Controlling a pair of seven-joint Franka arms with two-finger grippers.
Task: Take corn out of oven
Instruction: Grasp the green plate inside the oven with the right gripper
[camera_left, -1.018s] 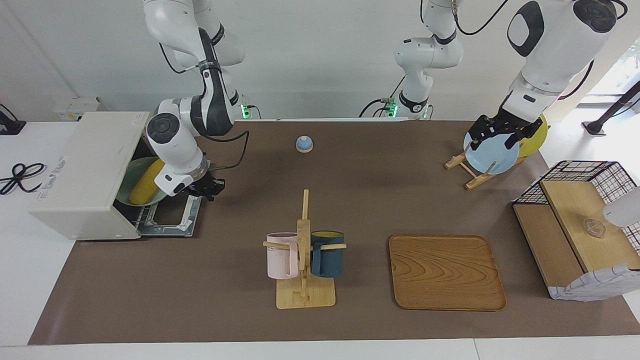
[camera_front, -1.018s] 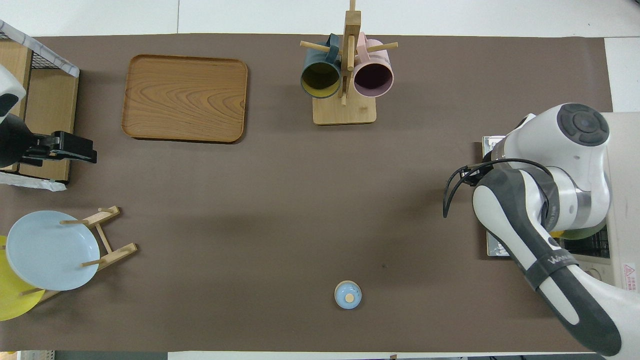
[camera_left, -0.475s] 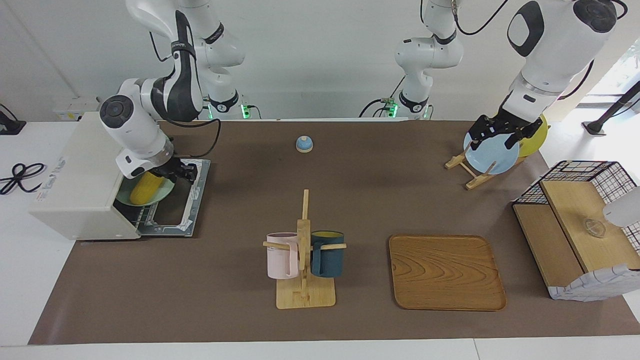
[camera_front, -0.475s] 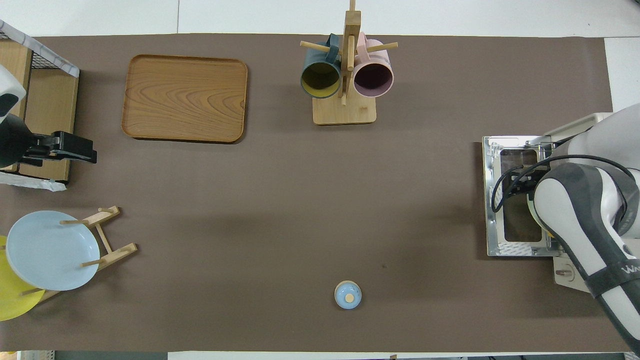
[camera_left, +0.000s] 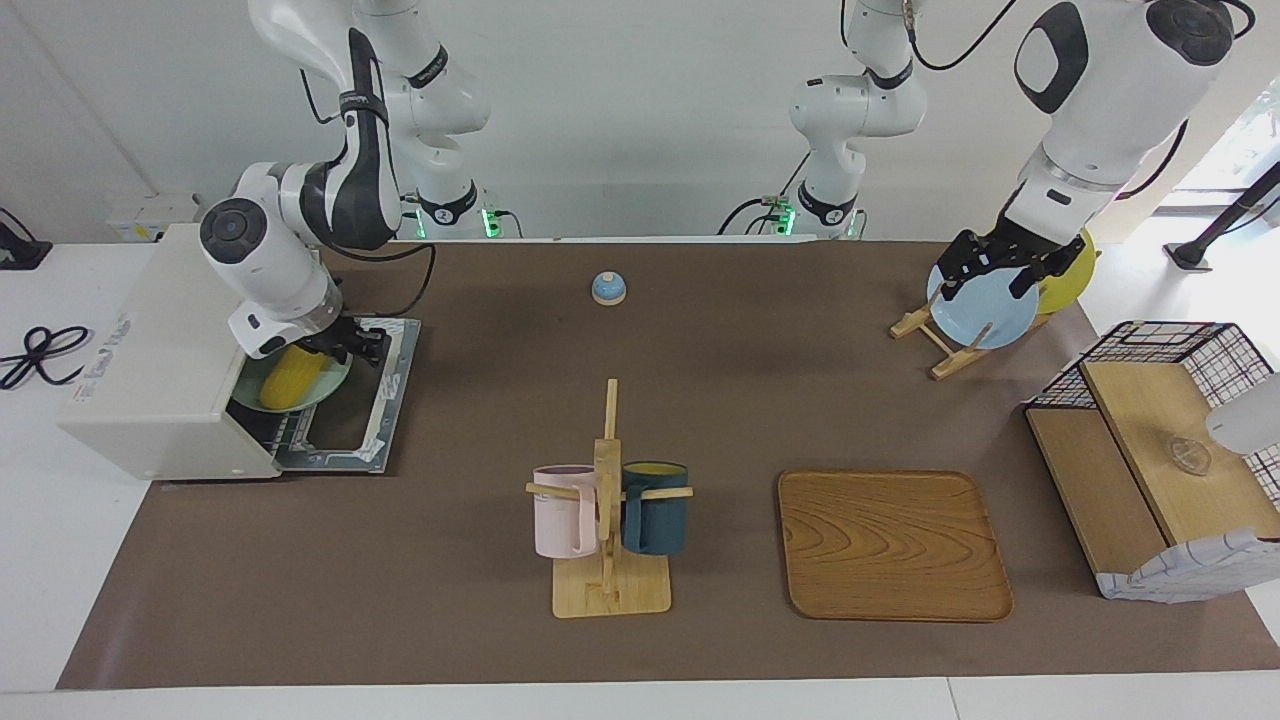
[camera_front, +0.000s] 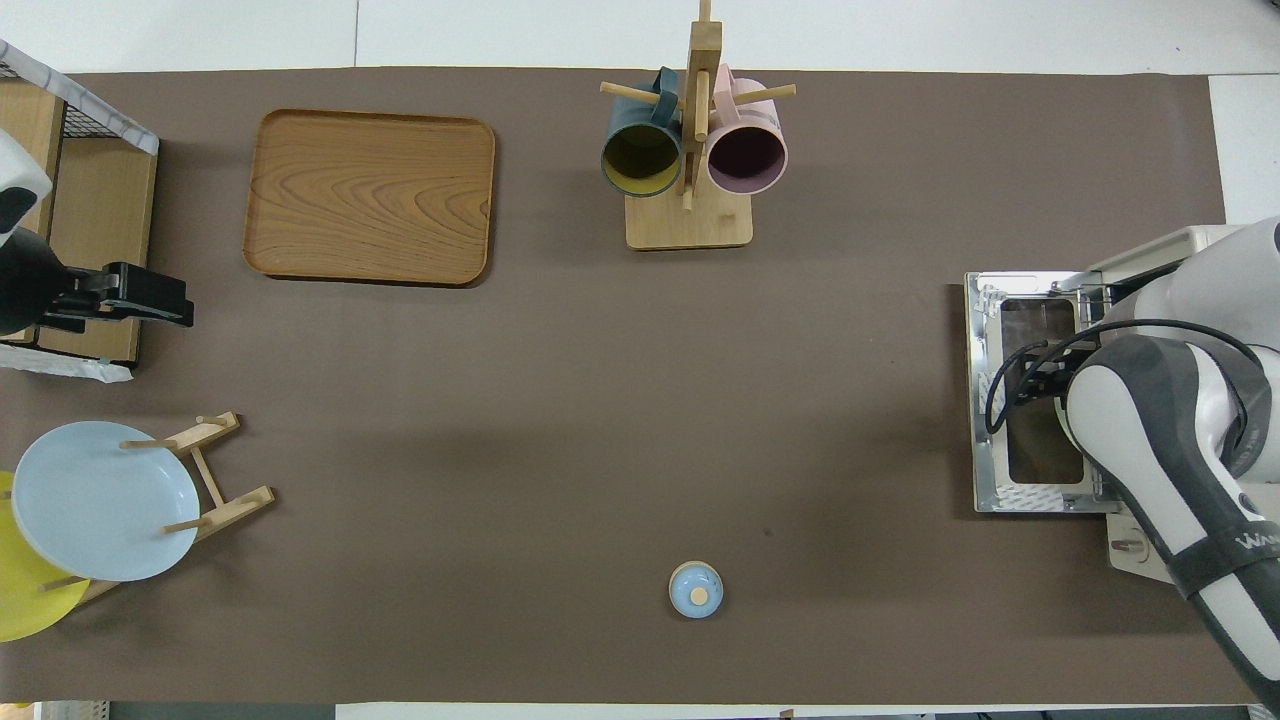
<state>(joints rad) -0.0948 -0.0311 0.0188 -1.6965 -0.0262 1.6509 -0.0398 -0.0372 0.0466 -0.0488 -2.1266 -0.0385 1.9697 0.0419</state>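
From the facing view I can see the corn (camera_left: 291, 378) lying on a green plate (camera_left: 330, 385) in the mouth of the oven (camera_left: 160, 370), whose door (camera_left: 375, 400) is dropped flat onto the table (camera_left: 700, 400). From overhead I get none of that: the right arm's wrist covers the corn and plate, and only the open door (camera_front: 1020, 400) and a corner of the oven body show.

My right hand (camera_left: 350, 345) sits at the oven mouth, just over the upper end of the corn and the plate rim. The arm bends down from its base, forearm slanting toward the oven, wrist turned in at the opening. Its fingers are apart, but I cannot tell whether they touch the corn.

My left hand (camera_left: 990, 265) waits to one side of the blue plate (camera_left: 980, 310) in the wooden plate rack at the left arm's end of the table, forearm angled steeply down. Its fingers are spread wide, gripping nothing. Overhead, that hand (camera_front: 140, 297) shows beside the basket shelf (camera_front: 80, 200).
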